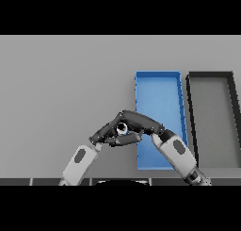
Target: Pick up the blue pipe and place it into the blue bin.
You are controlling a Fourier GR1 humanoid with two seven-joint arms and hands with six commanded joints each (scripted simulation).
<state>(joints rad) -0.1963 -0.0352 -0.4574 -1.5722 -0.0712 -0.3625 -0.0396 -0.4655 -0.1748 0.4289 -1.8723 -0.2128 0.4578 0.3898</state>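
Observation:
The blue pipe (122, 128) shows only as a small white ring with a trace of blue, seen end-on, held above the table just left of the blue bin (160, 91). My left hand (106, 135) comes in from the lower left, and its fingers curl under and around the pipe. My right hand (141, 123) reaches in from the lower right across the bin's near right part and left edge. Its fingers lie fairly straight over the top of the pipe and meet the left hand there. Most of the pipe is hidden by the two hands.
A black bin (193, 117) stands right of the blue bin, almost touching it. My right forearm (179, 154) crosses the blue bin's near end. Bare grey table (61, 93) stretches to the left and far side.

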